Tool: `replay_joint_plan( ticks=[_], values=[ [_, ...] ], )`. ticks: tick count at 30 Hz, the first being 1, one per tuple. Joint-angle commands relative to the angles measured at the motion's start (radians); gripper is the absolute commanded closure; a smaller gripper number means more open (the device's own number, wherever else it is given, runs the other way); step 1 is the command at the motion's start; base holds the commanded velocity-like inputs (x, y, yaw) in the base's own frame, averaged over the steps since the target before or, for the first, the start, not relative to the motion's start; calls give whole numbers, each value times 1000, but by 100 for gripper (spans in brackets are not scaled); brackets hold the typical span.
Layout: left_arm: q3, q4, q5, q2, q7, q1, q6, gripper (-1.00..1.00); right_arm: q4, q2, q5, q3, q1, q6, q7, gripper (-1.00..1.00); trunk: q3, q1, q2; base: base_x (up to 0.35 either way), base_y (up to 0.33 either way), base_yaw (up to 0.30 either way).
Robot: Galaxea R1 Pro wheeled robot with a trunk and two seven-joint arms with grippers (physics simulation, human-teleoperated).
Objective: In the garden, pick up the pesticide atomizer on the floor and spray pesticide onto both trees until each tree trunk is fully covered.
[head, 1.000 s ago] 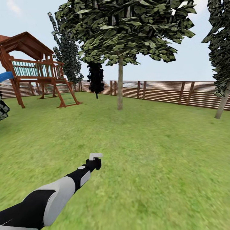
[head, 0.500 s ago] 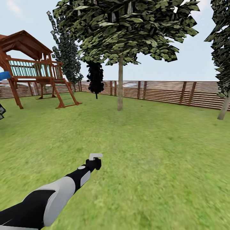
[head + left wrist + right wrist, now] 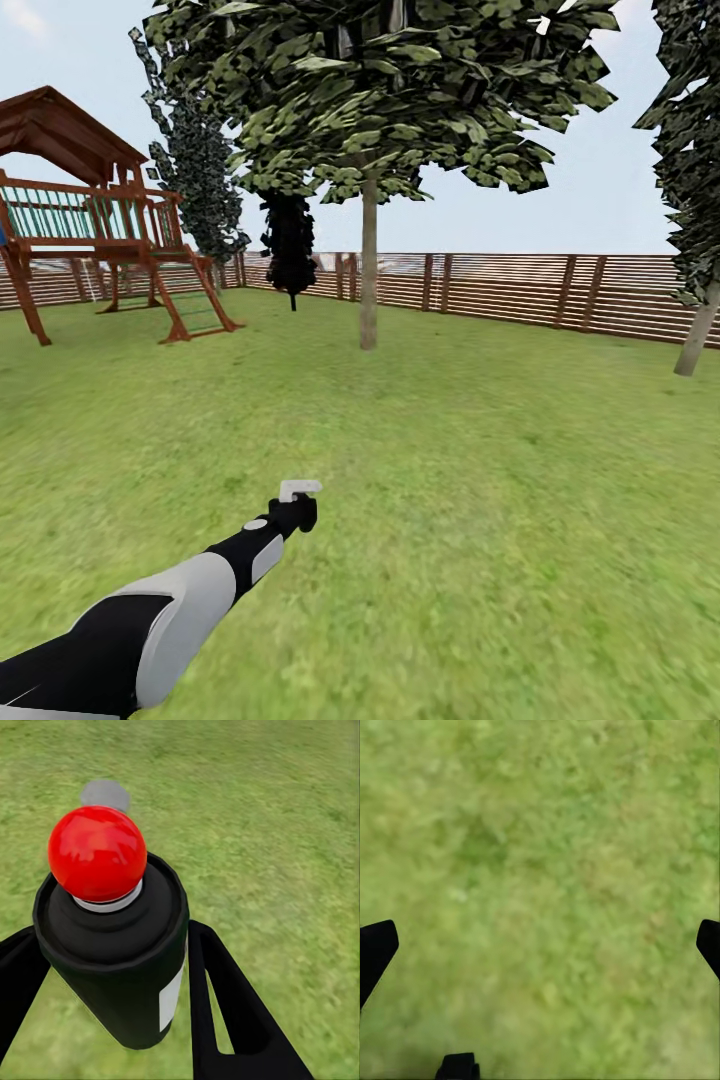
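Lawn [image 3: 480, 520] stretches to a slat fence [image 3: 560, 290]; one tree trunk [image 3: 368, 265] stands centre, another [image 3: 697, 330] at right edge. Left gripper [image 3: 112, 967] clamps the black, red-capped atomizer [image 3: 112, 937] at lower centre; right gripper [image 3: 540, 945] hangs spread, empty. Spraying from this far would likely miss the bark.

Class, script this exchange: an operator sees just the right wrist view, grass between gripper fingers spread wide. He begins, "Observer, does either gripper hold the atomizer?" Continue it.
Observer: Yes, the left gripper is shut on the atomizer, a black can with a red top.
Operator: Is a tree ahead?
Observer: One tree trunk stands straight ahead across the lawn, before the fence.
Operator: And the other tree?
Observer: The second trunk leans at the head view's far right.
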Motion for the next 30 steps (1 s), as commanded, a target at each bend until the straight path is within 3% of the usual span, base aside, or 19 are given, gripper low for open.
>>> replay_joint_plan(
  ticks=[1,30],
  values=[
    [2,1,0,0,-3,-1,-3,100,4,1,-10,8,-2,-6,4,-100,-2,1,-1,350,0,-85],
    [2,1,0,0,-4,-1,-2,100,4,1,-10,8,-2,-6,4,-100,-2,1,-1,350,0,-16]
  ],
)
